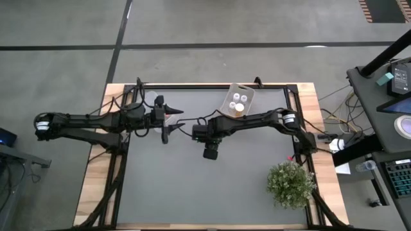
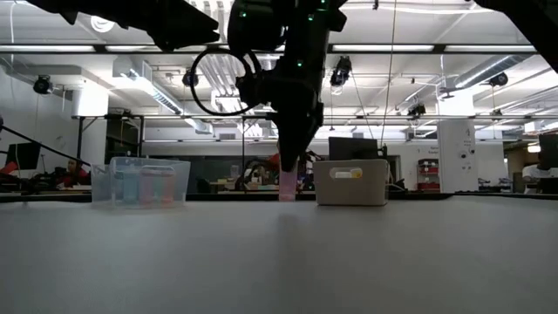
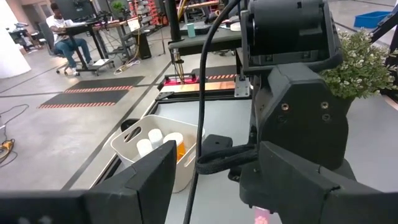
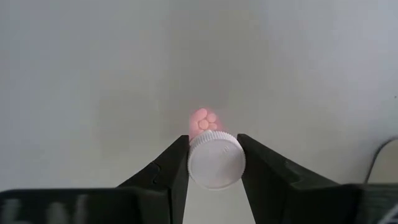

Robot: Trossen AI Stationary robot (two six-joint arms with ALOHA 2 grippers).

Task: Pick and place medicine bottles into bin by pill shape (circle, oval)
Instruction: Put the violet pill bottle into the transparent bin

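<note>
So my right gripper [image 4: 214,163] is pointing straight down over the middle of the table [image 1: 192,192], a bit toward the far edge, and it's got a pink bottle [image 4: 216,158] between the fingers. In the wrist view the white cap sits snug between both fingers [image 4: 171,168], touching on each side, so I'd call that clamped on it. You can see a few round pink pills through the clear body just past the cap. From the low view the pink bottle [image 2: 287,185] hangs under the fingertips with its bottom right at the table surface; can't tell if it's actually touching or just off it.

The white bin [image 1: 237,99] is at the far edge of the table, right of the middle, with several white-capped bottles [image 1: 239,98] in it plus an orange one [image 3: 180,151] tucked against the wall. In the low view a clear bin [image 2: 139,182] also stands toward the far edge.

My left gripper [image 1: 172,117] is parked just beside my right arm's wrist, near the far left part of the table, fingers spread apart and holding nothing. A green plant [image 1: 291,184] sits near the right front corner
</note>
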